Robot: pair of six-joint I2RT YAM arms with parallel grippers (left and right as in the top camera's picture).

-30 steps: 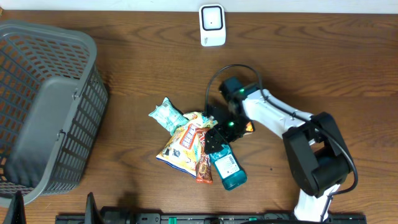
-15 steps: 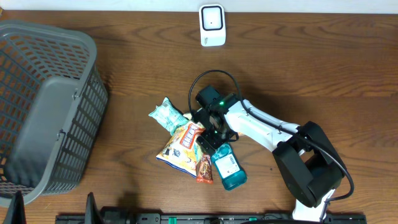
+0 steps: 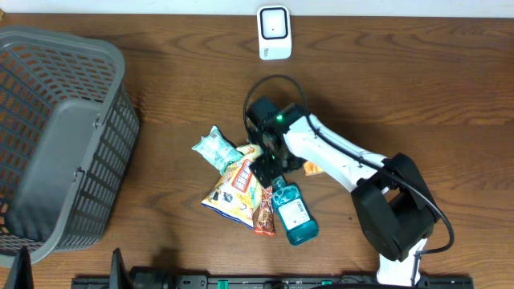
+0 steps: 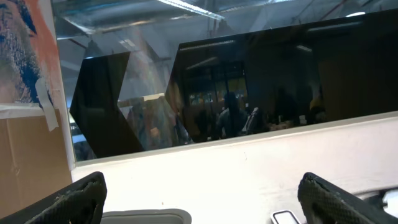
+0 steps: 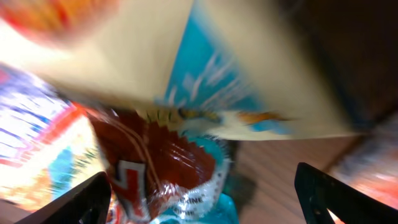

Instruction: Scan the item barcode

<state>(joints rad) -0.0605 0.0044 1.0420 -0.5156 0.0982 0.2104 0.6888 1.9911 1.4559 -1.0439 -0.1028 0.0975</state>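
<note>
Right gripper [image 3: 265, 166] is moving low over the little heap of groceries in the middle of the table [image 3: 401, 80]. Its fingers [image 5: 81, 200] are spread wide, one in each bottom corner of the wrist view, and nothing is pinched between them as far as I can see. That wrist shot is pretty blurry, but right under the jaws you get a yellow snack bag [image 3: 231, 191] with a blue panel. A crinkly red-brown wrapper [image 3: 263, 217] is poking out below it.

From overhead the wrapper lies squeezed between the snack bag and a teal bottle [image 3: 295, 217], touching both. The bottle is on its side with a white label facing up and its neck end tucked under the gripper. The label is too small to make out a barcode. A small green-and-white packet [image 3: 215, 148] sits against the bag's upper left corner. An orange packet [image 3: 312, 168] peeks out from under the right arm, on the other side.

Further back, the white barcode scanner [image 3: 273, 32] stands at the far edge of the table, well apart from the pile. The grey plastic basket [image 3: 112, 160] takes up the left end.

Left gripper [image 4: 202, 183] is also wide open and holding nothing. Its camera is just staring at a white wall and a dark window.
</note>
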